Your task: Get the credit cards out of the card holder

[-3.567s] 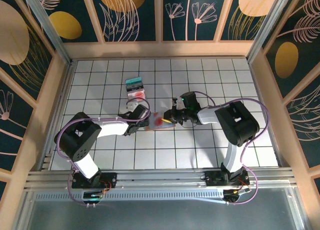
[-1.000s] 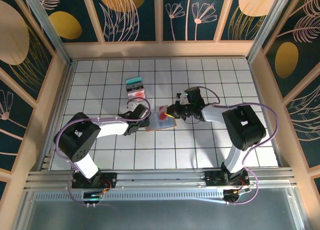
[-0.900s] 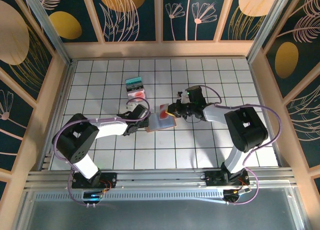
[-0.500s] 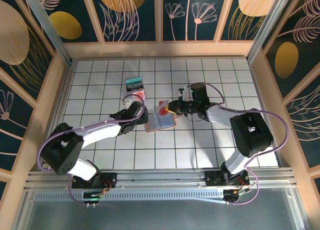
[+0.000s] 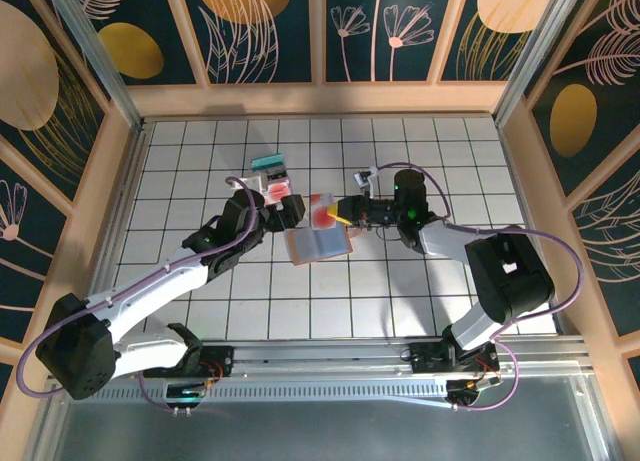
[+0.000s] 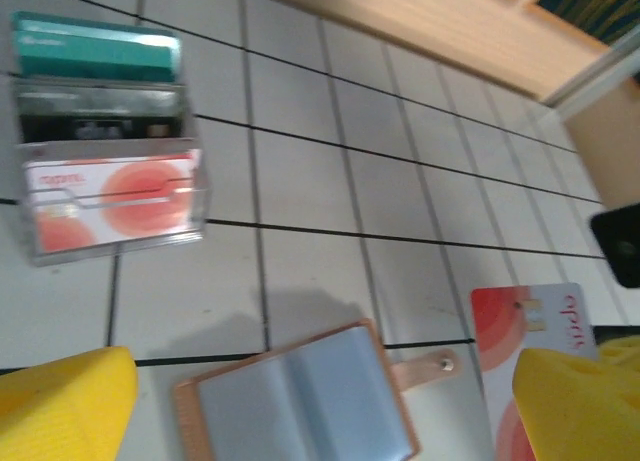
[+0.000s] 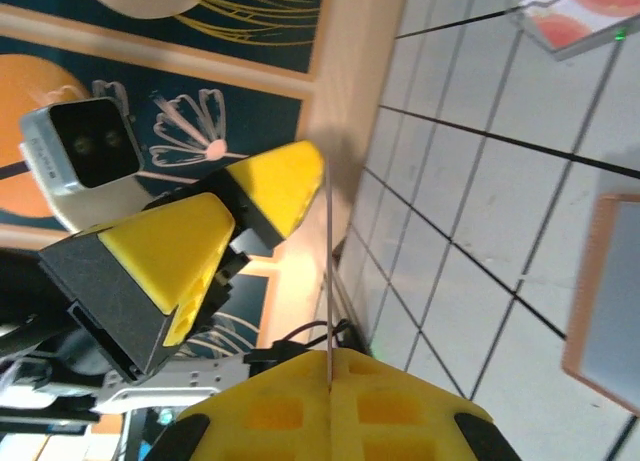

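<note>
Top external: right gripper (image 5: 341, 212) w/ red-and-white card (image 5: 321, 209) (card holder (image 5: 318, 246) open).

The card holder (image 5: 318, 245) lies spread on the table (image 5: 400, 291) between the two arms. Just behind it the left fingers (image 6: 570, 401) and the right fingers (image 5: 340, 212), which pinch a red-and-white card (image 5: 322, 209), crowd together near a clear card stand (image 5: 272, 181). The tiles on the near side and on the right side are free.

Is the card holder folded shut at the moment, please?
No, the card holder lies spread open, its greyish-blue inner pockets facing up.
</note>
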